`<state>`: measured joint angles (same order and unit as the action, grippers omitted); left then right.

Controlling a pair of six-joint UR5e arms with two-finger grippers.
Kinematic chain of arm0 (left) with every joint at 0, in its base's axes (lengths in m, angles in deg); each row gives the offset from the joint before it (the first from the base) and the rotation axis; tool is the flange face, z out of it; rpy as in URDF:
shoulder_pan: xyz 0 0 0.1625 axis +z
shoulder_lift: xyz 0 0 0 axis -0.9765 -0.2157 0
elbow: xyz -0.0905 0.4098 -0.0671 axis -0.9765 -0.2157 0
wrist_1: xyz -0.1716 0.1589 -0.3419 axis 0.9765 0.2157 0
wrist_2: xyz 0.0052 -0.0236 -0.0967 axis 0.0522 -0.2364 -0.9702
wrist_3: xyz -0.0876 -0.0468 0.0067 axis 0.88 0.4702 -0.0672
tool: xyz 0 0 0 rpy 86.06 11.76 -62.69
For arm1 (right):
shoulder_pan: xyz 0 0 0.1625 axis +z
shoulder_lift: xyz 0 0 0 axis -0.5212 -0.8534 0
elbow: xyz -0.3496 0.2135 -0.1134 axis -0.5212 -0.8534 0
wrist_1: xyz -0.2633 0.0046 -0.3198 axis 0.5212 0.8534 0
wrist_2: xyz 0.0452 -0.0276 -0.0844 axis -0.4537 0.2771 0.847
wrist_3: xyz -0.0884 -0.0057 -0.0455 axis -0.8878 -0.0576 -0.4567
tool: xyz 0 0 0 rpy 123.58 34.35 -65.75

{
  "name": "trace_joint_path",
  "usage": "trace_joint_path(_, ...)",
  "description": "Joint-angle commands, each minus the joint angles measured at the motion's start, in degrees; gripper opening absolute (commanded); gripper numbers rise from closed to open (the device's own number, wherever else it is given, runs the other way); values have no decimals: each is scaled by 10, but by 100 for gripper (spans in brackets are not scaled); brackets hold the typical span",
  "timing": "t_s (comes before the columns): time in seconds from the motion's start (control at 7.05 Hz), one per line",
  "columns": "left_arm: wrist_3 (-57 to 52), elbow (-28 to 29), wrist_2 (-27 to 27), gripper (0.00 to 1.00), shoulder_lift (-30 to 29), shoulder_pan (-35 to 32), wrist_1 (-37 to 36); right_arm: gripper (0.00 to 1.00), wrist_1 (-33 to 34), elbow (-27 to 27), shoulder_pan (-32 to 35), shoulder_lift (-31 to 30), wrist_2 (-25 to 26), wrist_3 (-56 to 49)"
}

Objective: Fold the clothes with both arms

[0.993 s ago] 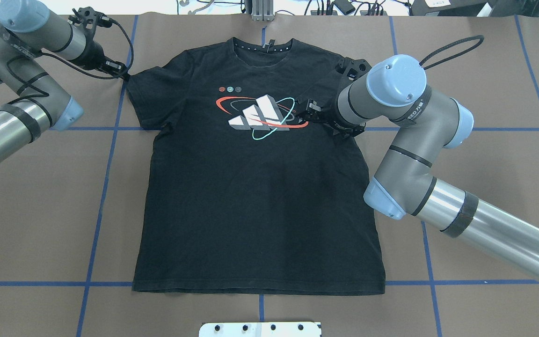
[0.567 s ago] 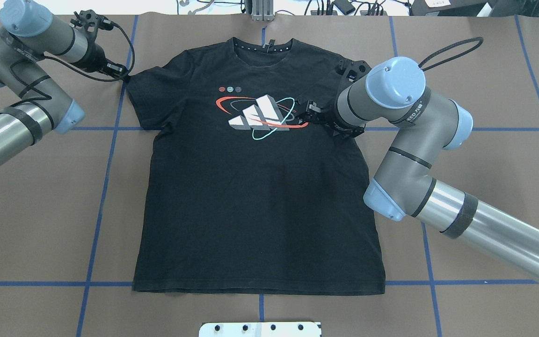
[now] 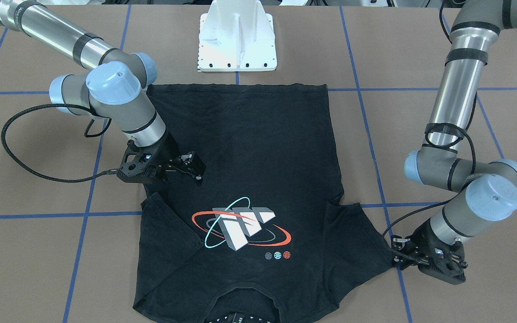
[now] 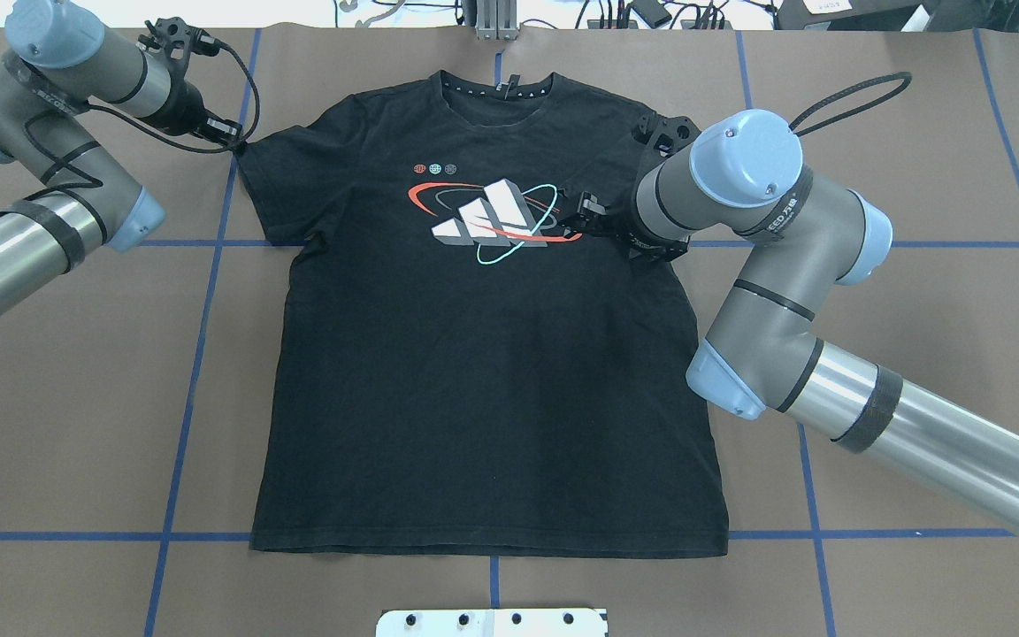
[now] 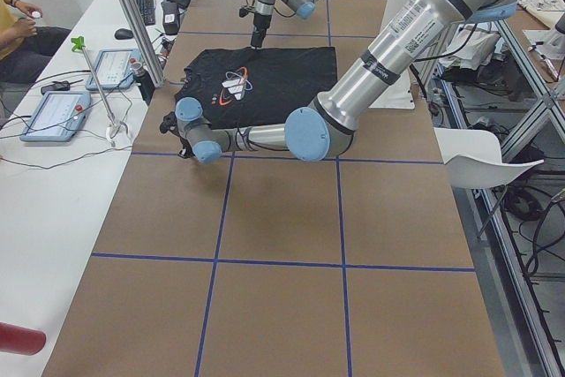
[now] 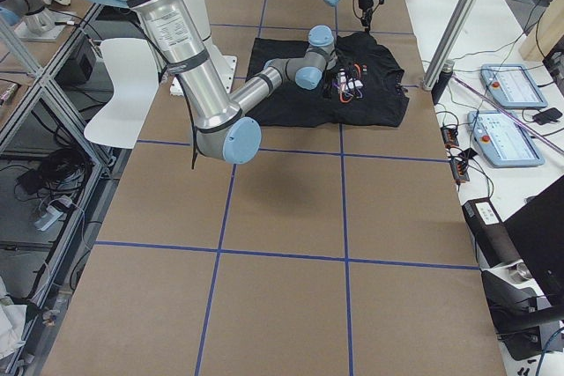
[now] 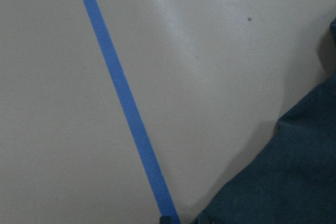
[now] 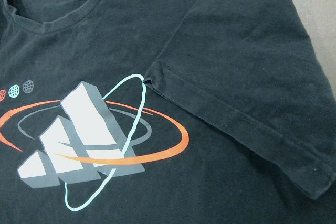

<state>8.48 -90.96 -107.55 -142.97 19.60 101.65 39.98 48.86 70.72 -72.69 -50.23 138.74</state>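
The left pincer (image 4: pixel 233 141) sits low on the surface (image 4: pixel 76 398) with its tips at the outer edge of the left sleeve (image 4: pixel 284 190). Whether it has closed on that hem cannot be told, since the left wrist view shows only cloth edge, bare surface and a blue tape line (image 7: pixel 121 93).

The black T-shirt (image 4: pixel 492 372) lies flat and face up in the middle of the surface, collar away from the robot. It is likely light, limp and easily wrinkled, so it should drape and drag rather than hold any shape. The best holds are probably the doubled seams at sleeve hems, shoulders and the bottom hem (image 4: pixel 487 547), pinched at matching points by both arms so that the fold line stays straight.

The right sleeve (image 8: pixel 247 77) lies folded inward, its corner touching the chest graphic (image 4: pixel 492 221). The right pincer (image 4: pixel 578 218) hovers just above it, its jaws apparently parted and holding nothing.

There is open surface on both sides. The white mounting base (image 4: pixel 492 622) stands near the hem.
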Motion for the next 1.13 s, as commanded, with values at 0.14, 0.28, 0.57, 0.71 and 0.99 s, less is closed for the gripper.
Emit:
trace_joint_path(0.14, 0, 0, 0, 0, -1, 0, 2, 100, 0, -2, -1, 0, -1, 0)
trace_joint_path(0.28, 5, -5, -3, 0, -4, -1, 2, 100, 0, -2, -2, 0, -1, 0)
trace_joint_path(0.57, 53, -66, -7, 0, 3, -2, 0, 100, 0, 0, -1, 2, -6, 0)
trace_joint_path(0.71, 81, -99, -7, 0, 11, 1, -1, 100, 0, 3, 0, 1, -9, -1)
trace_joint_path(0.99, 157, -132, -6, 0, 4, 28, 0, 100, 2, 11, 3, -9, -14, -1)
